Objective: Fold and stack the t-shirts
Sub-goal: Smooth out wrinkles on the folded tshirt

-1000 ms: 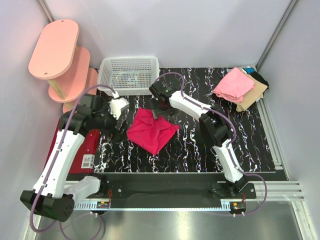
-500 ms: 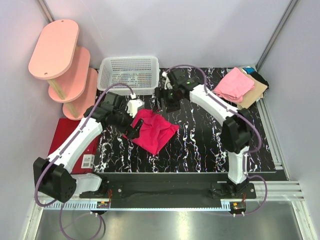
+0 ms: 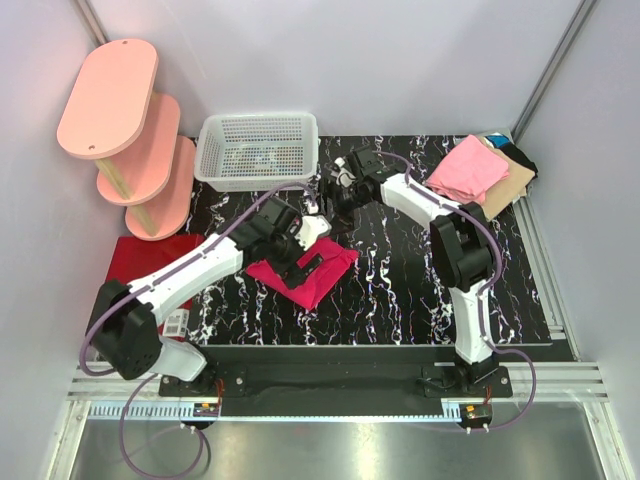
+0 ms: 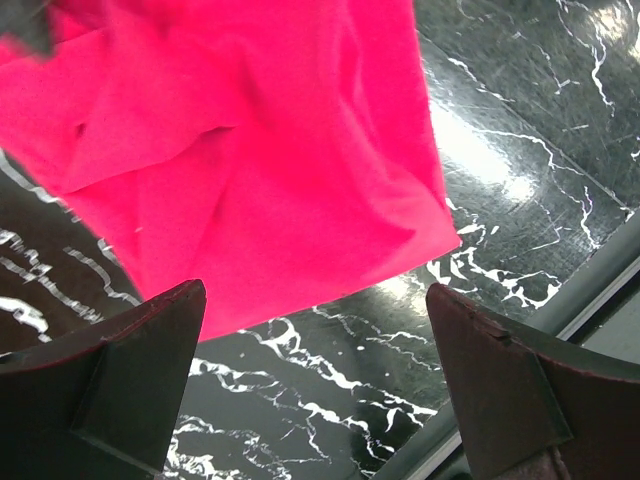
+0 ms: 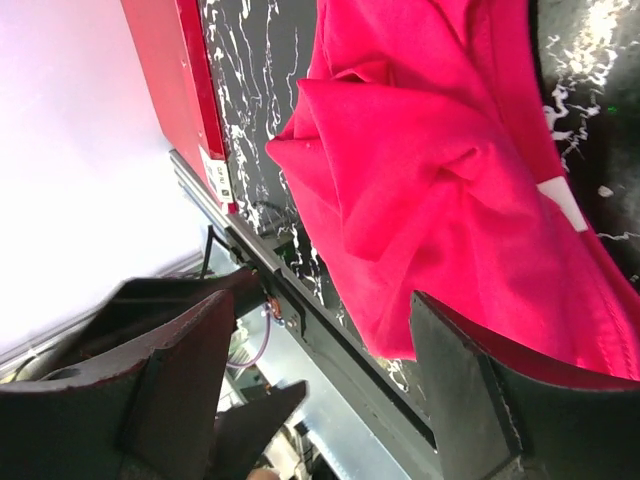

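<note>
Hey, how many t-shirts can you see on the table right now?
4. The magenta shirt lies in the middle. The pink shirt, tan shirt and black shirt are stacked at the back right corner; more may be hidden there.

Robot lab test cell. A marble-patterned table (image 3: 400, 300) is boxed in by plain grey panel walls (image 3: 400, 60) on aluminium struts (image 3: 553, 60). A left arm (image 3: 190, 275) and a right arm (image 3: 455, 250) are bolted to a rail (image 3: 330, 378) at the table's near edge, with purple cabling (image 3: 530, 380) left exposed. A pink stand (image 3: 108, 95) and a mesh basket (image 3: 258, 120) are set at its far left.
</note>
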Action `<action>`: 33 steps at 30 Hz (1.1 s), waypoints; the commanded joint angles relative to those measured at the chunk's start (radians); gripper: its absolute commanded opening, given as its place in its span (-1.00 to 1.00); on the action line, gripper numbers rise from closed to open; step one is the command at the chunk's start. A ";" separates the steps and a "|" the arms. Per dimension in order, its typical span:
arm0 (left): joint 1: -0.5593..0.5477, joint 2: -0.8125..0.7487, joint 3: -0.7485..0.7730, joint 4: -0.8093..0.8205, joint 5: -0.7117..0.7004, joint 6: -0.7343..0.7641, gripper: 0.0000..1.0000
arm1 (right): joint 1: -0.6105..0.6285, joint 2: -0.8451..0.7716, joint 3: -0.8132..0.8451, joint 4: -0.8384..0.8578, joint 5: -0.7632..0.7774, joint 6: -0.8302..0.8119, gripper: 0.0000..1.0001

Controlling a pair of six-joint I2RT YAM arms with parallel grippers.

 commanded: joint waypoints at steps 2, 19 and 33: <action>-0.038 0.067 0.036 0.052 -0.035 0.007 0.98 | 0.019 0.035 0.078 0.012 -0.066 0.014 0.57; -0.102 0.359 0.269 0.030 0.034 -0.016 0.98 | 0.085 0.126 0.095 -0.005 -0.059 -0.001 0.59; -0.114 0.376 0.258 0.029 0.087 -0.027 0.98 | 0.104 0.184 0.109 -0.012 -0.066 -0.012 0.60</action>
